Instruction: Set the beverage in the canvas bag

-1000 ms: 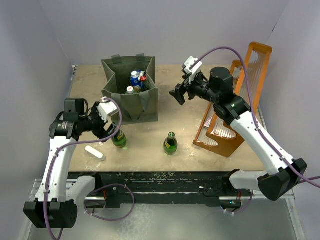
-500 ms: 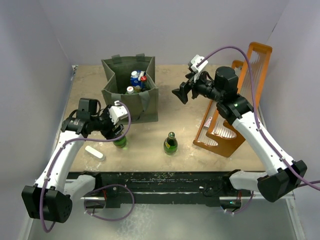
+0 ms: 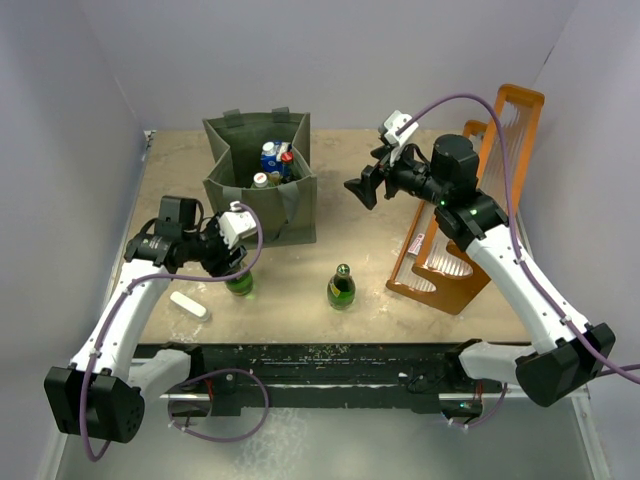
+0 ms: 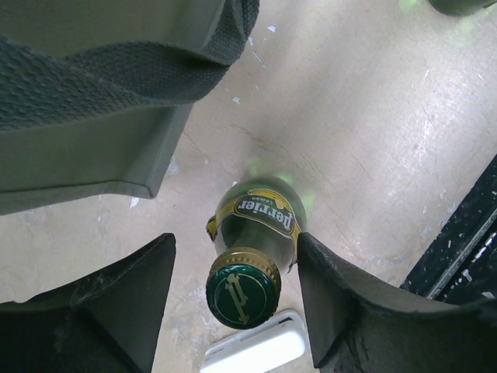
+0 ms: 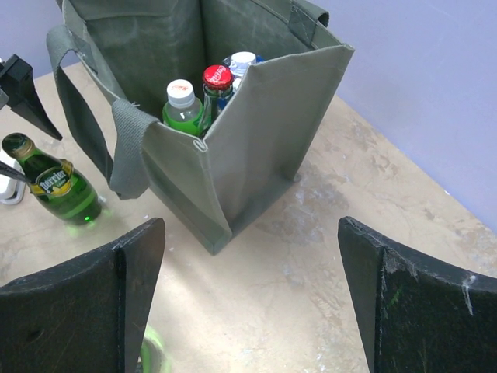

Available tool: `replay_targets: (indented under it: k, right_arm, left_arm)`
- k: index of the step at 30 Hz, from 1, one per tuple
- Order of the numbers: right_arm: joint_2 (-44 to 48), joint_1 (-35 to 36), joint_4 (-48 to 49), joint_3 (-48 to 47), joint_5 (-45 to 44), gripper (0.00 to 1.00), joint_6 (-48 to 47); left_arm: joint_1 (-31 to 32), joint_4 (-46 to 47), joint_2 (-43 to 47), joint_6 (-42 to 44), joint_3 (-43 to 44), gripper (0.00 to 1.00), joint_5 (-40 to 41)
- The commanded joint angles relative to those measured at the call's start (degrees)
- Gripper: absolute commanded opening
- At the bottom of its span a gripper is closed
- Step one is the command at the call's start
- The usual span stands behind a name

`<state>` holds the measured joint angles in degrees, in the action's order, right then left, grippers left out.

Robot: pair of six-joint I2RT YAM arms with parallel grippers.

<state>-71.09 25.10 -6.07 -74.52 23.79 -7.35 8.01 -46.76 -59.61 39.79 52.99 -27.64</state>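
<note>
Left wrist view shows me the green bottle standing straight up between the wide-open fingers of my left claw — not squeezed yet — just beside the canvas bag, while my right claw, open too, hangs well away.

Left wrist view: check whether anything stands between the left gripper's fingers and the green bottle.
Nothing visible does. The green bottle stands upright in the gap of the open left gripper, with bare table on both sides of its neck. A white object lies flat on the table by the bottle, not between it and either finger.
</note>
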Motion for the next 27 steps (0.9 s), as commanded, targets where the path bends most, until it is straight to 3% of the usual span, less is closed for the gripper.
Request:
replay_targets:
  k: [1,16,23,26,27]
  right_arm:
    - [1.2,-0.2,3.3,0.2,1.6,0.93,0.8]
    - [0.7,-0.3,3.5,0.3,2.1,0.94,1.0]
    - [0.7,-0.4,3.7,0.6,2.2,0.94,1.1]
    - [0.7,-0.4,3.6,0.6,1.9,0.94,0.9]
    - [0.7,-0.5,3.6,0.6,1.7,0.94,0.8]
  left_arm:
    - [0.3,-1.3,0.4,-0.1,1.7,0.67,-0.2]
    - [0.3,-4.4,0.1,0.0,4.1,0.50,-1.3]
    - [0.3,-5.9,1.2,-0.2,6.0,0.25,-2.8]
    - [0.3,-7.8,2.2,-0.4,8.4,0.03,-5.5]
    - [0.3,-8.4,2.5,-0.4,9.4,0.00,-7.0]
